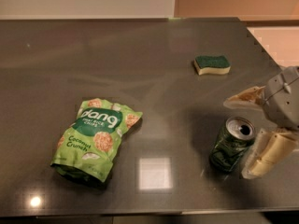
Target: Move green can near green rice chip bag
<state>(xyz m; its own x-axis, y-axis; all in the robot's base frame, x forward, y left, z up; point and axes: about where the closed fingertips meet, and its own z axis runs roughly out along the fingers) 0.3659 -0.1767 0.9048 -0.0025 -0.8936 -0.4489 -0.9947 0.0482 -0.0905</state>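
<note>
The green can (232,143) stands slightly tilted on the dark table at the right front, silver top with its opening facing up. The green rice chip bag (96,136) lies flat at the left front, white "dang" lettering up. My gripper (250,132) comes in from the right edge and is open. One pale finger (245,98) reaches out just behind the can and the other finger (267,155) sits right beside the can's right side. The can lies between and just left of the fingers, not gripped.
A green-topped sponge (212,64) lies at the back right of the dark grey table (140,73). The table's right edge runs close to the gripper. A bright light reflection (154,173) shows on the front of the table.
</note>
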